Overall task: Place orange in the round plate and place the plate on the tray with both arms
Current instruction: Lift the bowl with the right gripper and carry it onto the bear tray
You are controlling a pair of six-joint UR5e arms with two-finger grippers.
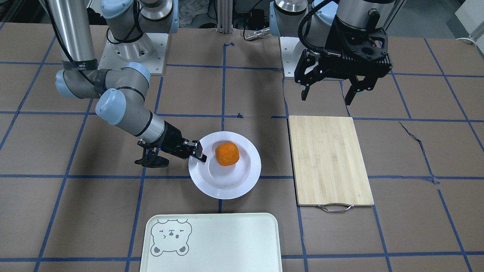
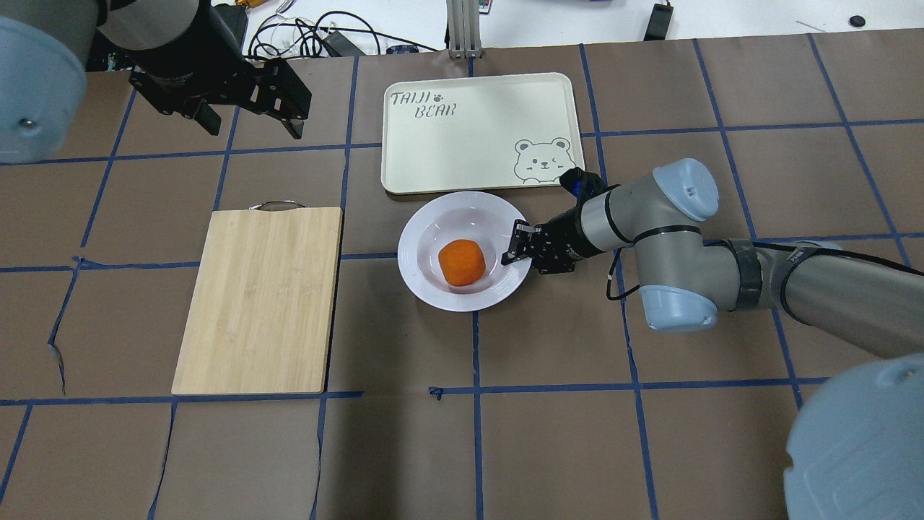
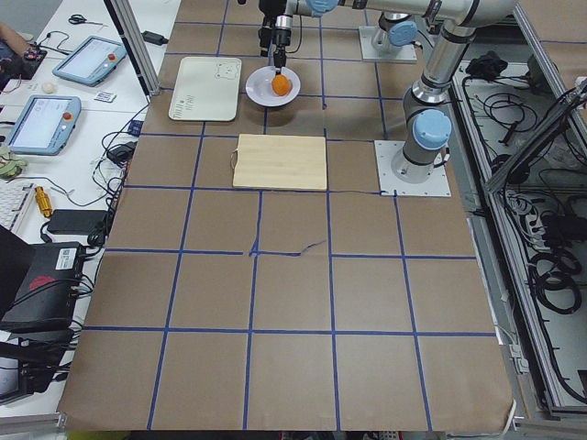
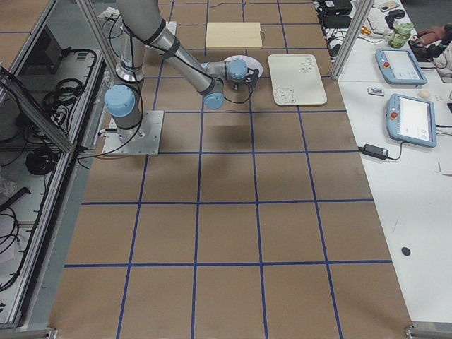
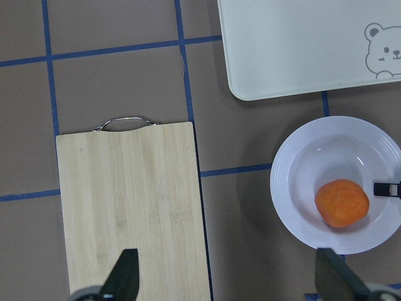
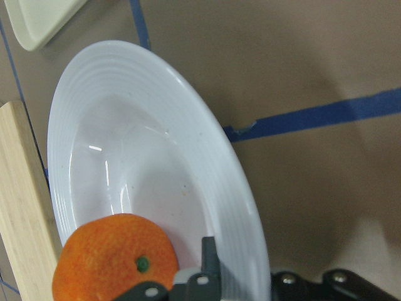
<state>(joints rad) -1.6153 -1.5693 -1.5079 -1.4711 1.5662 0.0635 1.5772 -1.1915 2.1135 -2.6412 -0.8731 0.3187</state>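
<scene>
Front-facing: the small bright orange fruit sits in the glossy white round plate. The right hand straddles its rim and grips it. Overhead: the cream rectangular bear tray lies just beside. Left wrist: the left hand is spread wide and away, so a one-sided lift may tip the plate and roll the fruit off.

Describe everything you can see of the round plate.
The round plate is glossy white, ceramic-looking, with a wide ridged rim and shallow sunken centre. It is held just off the table near the tray, not touching it. The orange sits in its centre. The right tool has one finger over its rim.
</scene>
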